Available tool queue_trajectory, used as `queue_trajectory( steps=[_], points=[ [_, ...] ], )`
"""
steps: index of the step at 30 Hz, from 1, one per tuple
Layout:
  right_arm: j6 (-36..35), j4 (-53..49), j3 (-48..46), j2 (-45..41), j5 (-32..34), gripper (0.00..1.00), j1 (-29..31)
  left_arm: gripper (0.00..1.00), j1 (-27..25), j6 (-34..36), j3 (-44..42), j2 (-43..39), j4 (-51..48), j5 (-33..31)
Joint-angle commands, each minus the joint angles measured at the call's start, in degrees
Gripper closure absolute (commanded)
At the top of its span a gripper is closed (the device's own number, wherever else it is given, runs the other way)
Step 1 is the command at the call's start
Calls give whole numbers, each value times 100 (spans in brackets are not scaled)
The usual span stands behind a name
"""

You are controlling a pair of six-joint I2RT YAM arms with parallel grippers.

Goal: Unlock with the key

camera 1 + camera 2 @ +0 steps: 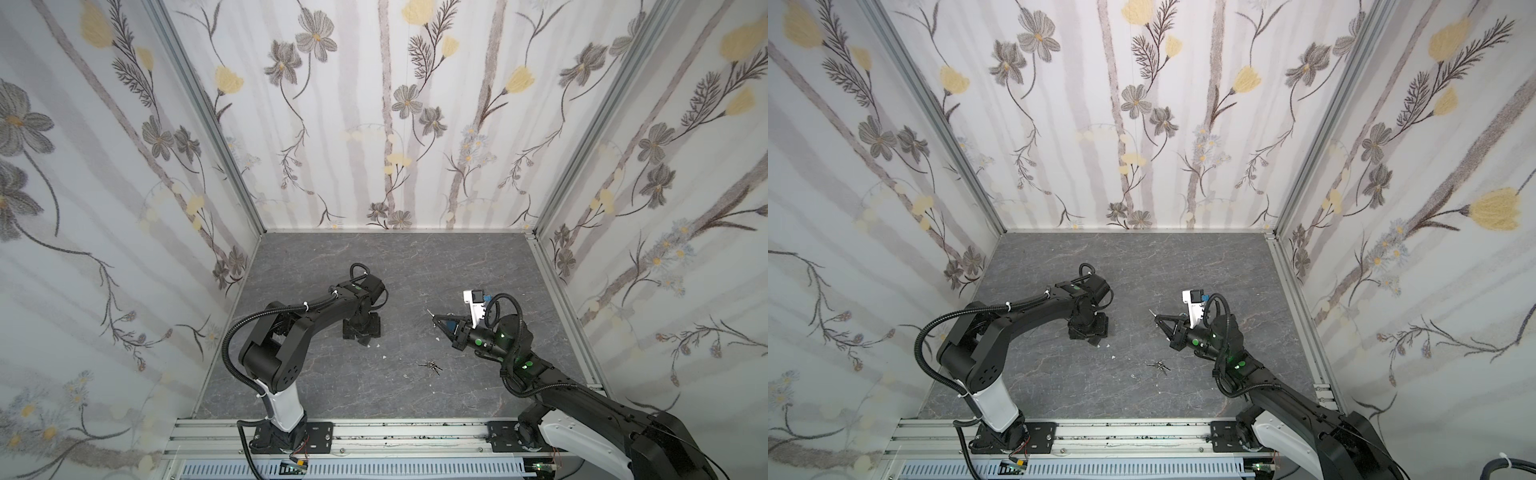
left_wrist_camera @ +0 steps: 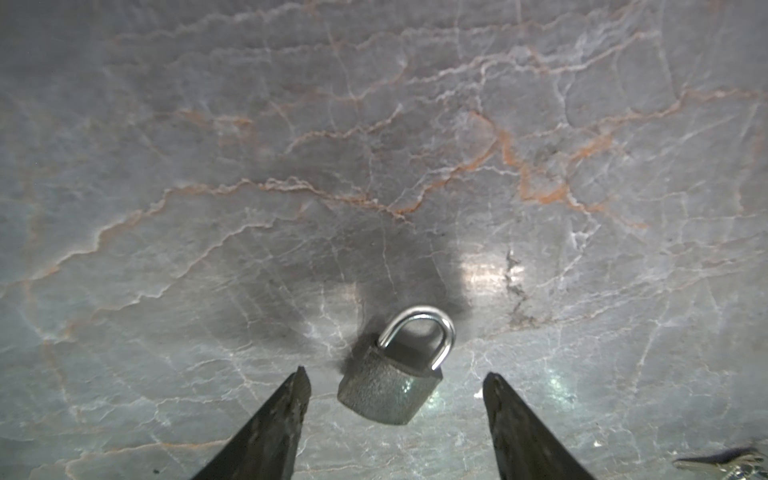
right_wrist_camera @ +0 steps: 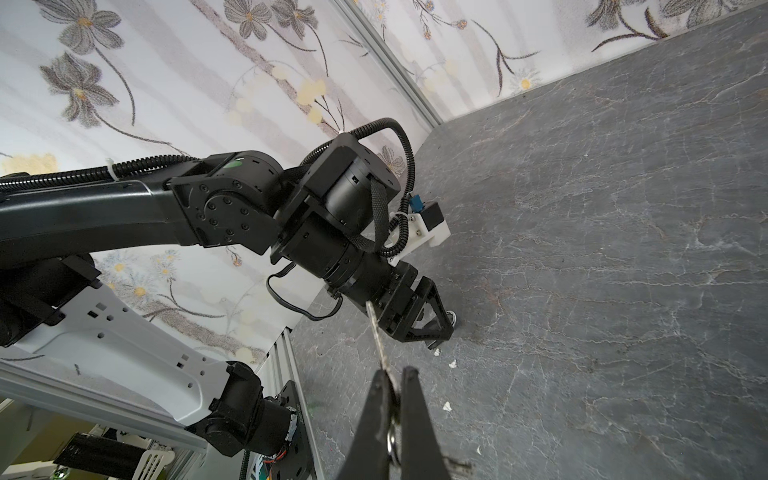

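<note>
**Key pinched on the right, padlock between spread fingers on the left**

The padlock (image 2: 392, 370) lies flat on the grey marbled table (image 1: 374, 266), its silver shackle arching away from the camera in the left wrist view. In both top views it is hidden under the left gripper (image 1: 361, 328). A loose bunch of keys (image 1: 430, 366) lies nearer the front rail, between the two arms and closer to the right one. A few white scraps (image 1: 384, 356) dot the surface just beside the left gripper. The stretch of table between the grippers is bare.

The left arm is folded at the elbow, wrist bent down, gripper pointing at the table. Its fingers are spread to either side of the padlock and touch neither side.

The right arm reaches in diagonally from the front corner. The right gripper (image 1: 434, 318) is held above the table, aimed toward the left one but well apart from it. Its fingers are pressed together on the key (image 3: 376, 332) — the blade sticks out past the tips.
</note>
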Motion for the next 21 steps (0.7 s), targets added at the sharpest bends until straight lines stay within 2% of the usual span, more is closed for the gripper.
queue_trajectory(
  steps=[1, 5, 9, 12, 18, 21],
  points=[
    [-56, 97, -9, 22, 43, 100, 3, 34, -25, 114, 66, 100, -24, -13],
    [-50, 151, 2, 101, 27, 100, 3, 49, -127, 74, 103, 263, -17, 141],
    [-41, 224, 11, 186, -9, 100, 5, 58, -229, -42, 171, 420, -153, -74],
    [-39, 272, -2, 213, -26, 100, 4, 61, -247, -102, 189, 527, -208, -172],
    [-41, 270, -77, 178, 31, 100, 6, 77, -263, -173, 131, 698, -90, -127],
    [-97, 205, -86, 186, 98, 100, 5, 81, -256, -292, 93, 634, 2, -104]
  ],
)
